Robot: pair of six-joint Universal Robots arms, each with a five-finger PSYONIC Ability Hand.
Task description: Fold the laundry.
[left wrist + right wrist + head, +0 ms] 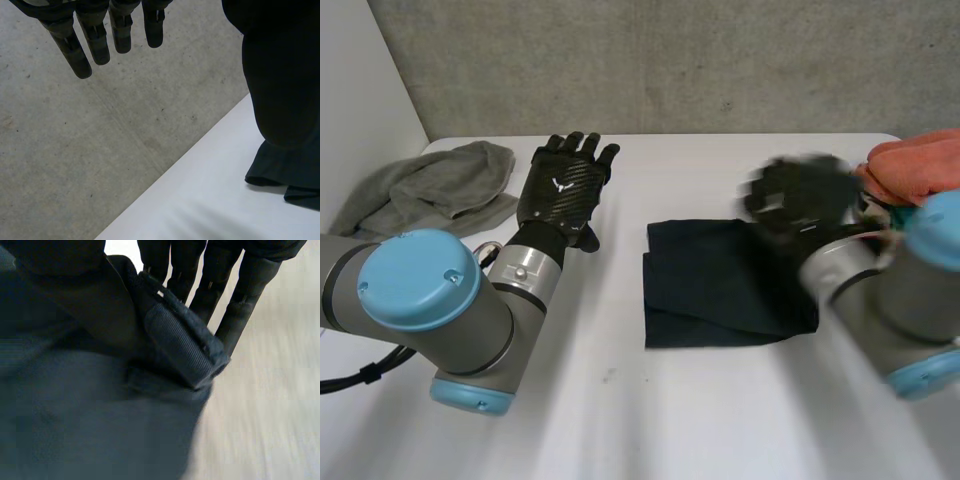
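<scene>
At my far left a crumpled grey cloth (430, 185) lies at the back corner of the white table (620, 410), close to the wall (670, 60). Just beside it, my left hand (563, 190) is flat, back upward and open wide. Its fingers (100, 45) are straight and spread in my left wrist view, and they hold nothing. They point toward the table's far edge, apart from both the grey cloth and the dark one.

The dark cloth (715, 285) lies folded near the middle of the table, between my two arms. Its left part is flat on the surface.

My right hand (798, 200) is at that cloth's far right corner. In my right wrist view, a thick hemmed edge of the cloth (180, 345) lies against my nearly straight fingers (250, 285), with my thumb on its other side. So this hand is pinching the cloth.

Furthest right, behind my right arm, an orange cloth (915, 165) sits bunched at the table's edge.
</scene>
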